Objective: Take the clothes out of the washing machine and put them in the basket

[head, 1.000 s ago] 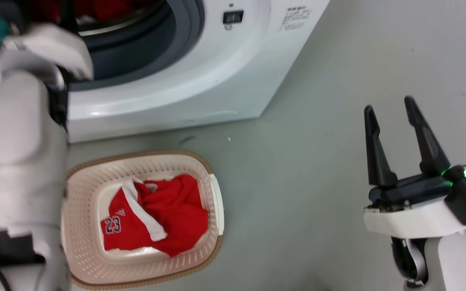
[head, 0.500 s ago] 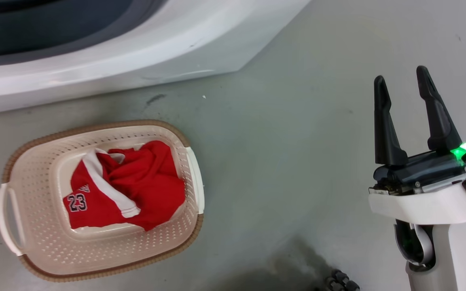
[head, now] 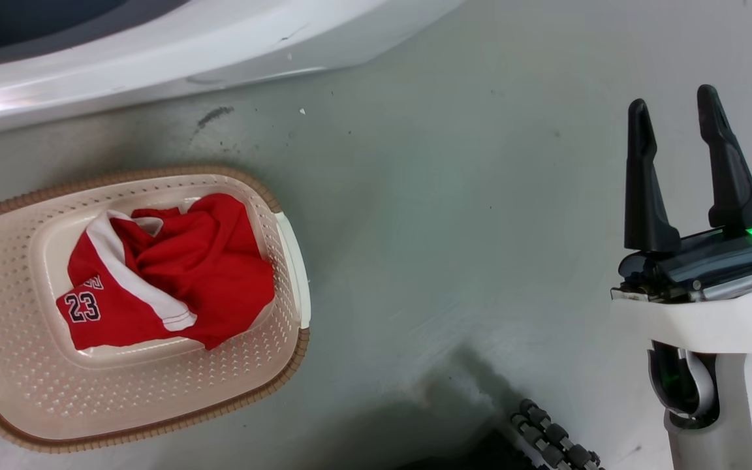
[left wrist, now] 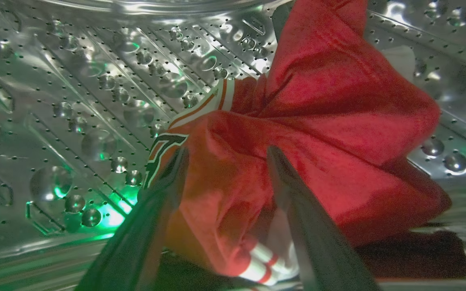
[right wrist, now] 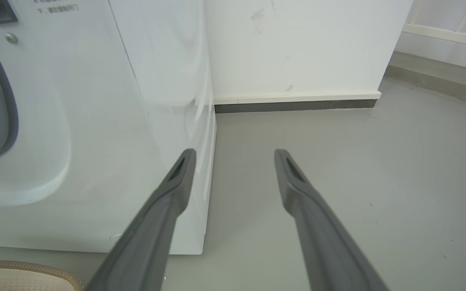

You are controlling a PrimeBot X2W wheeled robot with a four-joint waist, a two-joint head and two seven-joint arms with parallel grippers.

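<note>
Inside the perforated steel drum (left wrist: 75, 101) of the washing machine (head: 154, 52) lies a bunched red garment (left wrist: 338, 113) with white-and-red striped edging. My left gripper (left wrist: 227, 153) is open, and its two fingers straddle a fold of that cloth. The cream basket (head: 154, 175) stands on the floor in front of the machine and holds a red jersey (head: 173, 274) marked "23". My right gripper (head: 673, 98) hangs open and empty over bare floor, well right of the basket. In the right wrist view the right gripper (right wrist: 235, 153) points past the machine's front corner (right wrist: 95, 121), with the basket's rim (right wrist: 22, 266) at the bottom left.
Grey floor (head: 448, 228) spreads between the basket and my right arm. A white wall with a dark baseboard (right wrist: 293, 106) runs behind the machine. A black ribbed wheel (head: 552, 444) of my base shows at the bottom edge.
The head camera has tilted down and turned, so my left forearm and most of the washer's porthole have left the picture. The jersey lies unchanged in the basket. The right gripper stays open.
</note>
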